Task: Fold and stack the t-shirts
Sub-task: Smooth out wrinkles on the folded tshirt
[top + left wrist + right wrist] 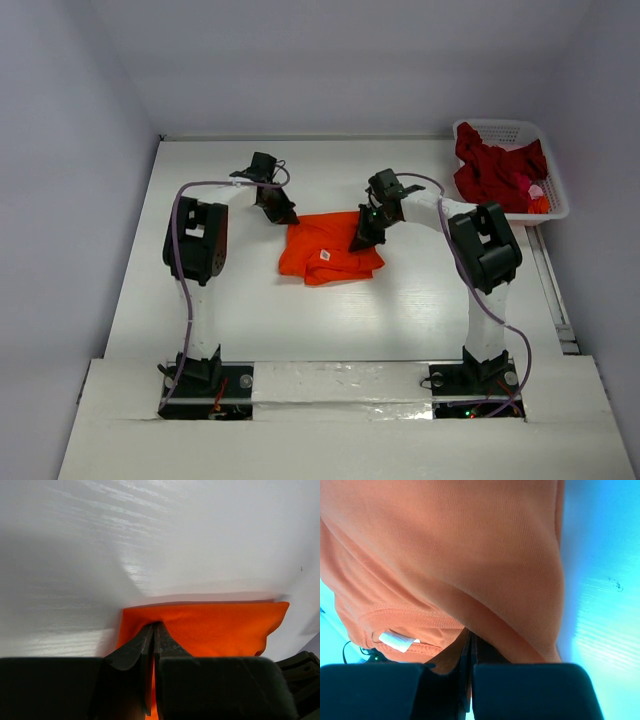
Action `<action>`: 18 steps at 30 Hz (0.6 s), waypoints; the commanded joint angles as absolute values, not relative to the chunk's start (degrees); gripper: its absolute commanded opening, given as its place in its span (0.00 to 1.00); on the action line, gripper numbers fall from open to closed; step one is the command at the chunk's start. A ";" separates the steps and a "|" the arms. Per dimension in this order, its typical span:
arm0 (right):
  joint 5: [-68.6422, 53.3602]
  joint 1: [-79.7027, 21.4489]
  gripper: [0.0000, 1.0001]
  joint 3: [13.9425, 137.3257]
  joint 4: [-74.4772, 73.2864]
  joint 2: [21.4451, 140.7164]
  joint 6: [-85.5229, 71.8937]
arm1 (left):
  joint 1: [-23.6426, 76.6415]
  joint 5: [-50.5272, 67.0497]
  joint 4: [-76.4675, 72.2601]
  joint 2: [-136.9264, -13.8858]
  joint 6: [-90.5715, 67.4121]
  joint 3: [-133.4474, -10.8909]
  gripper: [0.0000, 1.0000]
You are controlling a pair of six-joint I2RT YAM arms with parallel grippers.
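Closed pincers (153,626) (470,641) on orange t-shirt (318,250); basket (500,123) beyond

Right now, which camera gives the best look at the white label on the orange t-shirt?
The right wrist view: the white label appears close and large, by a stitched hem of the orange t-shirt. The top view shows it only as a tiny white speck; the left wrist view shows plain orange cloth, no label.

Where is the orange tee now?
Top view: orange tee at table centre, between left gripper at its far-left corner and right gripper at its right edge, both pinching it.
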State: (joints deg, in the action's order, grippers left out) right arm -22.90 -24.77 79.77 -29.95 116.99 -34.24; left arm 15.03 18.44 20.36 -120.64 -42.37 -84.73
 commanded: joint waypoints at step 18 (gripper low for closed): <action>-18.02 -23.55 0.00 83.05 -36.83 111.97 -30.23 | 10.90 11.16 24.61 -119.63 -38.85 -89.91 0.00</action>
